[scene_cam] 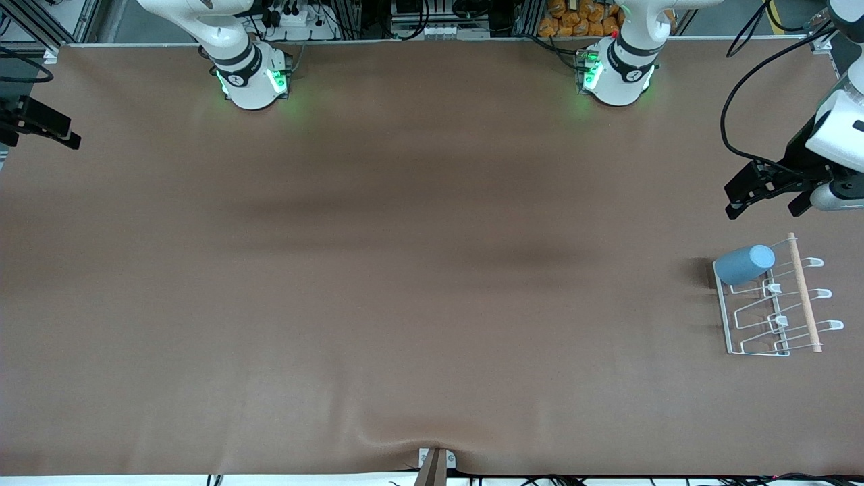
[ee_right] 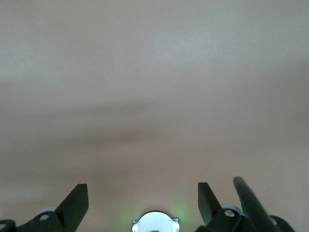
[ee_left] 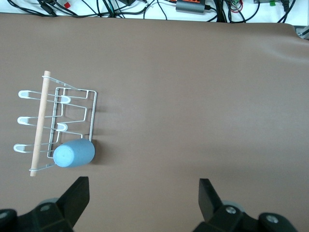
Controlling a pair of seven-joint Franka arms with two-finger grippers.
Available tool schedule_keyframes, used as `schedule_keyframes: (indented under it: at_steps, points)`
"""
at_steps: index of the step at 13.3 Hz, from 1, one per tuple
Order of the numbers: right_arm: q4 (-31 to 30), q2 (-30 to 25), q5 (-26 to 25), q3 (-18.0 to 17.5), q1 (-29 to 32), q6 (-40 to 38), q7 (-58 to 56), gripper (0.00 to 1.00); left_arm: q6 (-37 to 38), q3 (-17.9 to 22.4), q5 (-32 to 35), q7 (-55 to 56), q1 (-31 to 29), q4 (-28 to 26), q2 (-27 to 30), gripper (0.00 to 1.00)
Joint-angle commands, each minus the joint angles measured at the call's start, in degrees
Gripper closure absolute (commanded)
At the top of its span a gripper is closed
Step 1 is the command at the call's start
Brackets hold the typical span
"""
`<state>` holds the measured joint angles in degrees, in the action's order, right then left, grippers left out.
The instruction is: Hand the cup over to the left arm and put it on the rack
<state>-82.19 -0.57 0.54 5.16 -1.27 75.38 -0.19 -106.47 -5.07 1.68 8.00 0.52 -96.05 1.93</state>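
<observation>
The light-blue cup point(scene_cam: 742, 264) sits upside down on the white wire rack point(scene_cam: 723, 310), at the rack's end farther from the front camera, toward the left arm's end of the table. A wooden rod point(scene_cam: 804, 297) crosses the rack. My left gripper point(scene_cam: 764, 208) hangs open and empty above the table, just short of the rack. Its wrist view shows the cup point(ee_left: 74, 153) on the rack point(ee_left: 90, 113), apart from the open left gripper point(ee_left: 143, 182). My right gripper point(scene_cam: 44, 138) waits open over the right arm's end of the table, and its wrist view shows the right gripper point(ee_right: 142, 187) empty.
The arm bases point(scene_cam: 253, 77) point(scene_cam: 617, 74) stand along the table edge farthest from the front camera, with cables and gear past them. A small bracket point(scene_cam: 435, 462) sits at the table edge nearest that camera. Brown cloth point(scene_cam: 405, 270) covers the table.
</observation>
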Motion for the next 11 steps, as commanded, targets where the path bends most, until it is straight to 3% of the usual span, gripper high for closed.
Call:
schedule_keyframes:
  at_steps: [1,11]
  points:
    - [0.37,-0.13,-0.28,0.29,-0.31,-0.41,-0.08,0.00,2.74,-0.12,0.08,-1.58,0.09,-0.01,0.53,0.00]
    - [0.37,-0.13,-0.28,0.29,-0.40,-0.41,-0.08,0.00,7.86,-0.12,-2.65,-1.68,0.01,0.07,0.70,0.00]
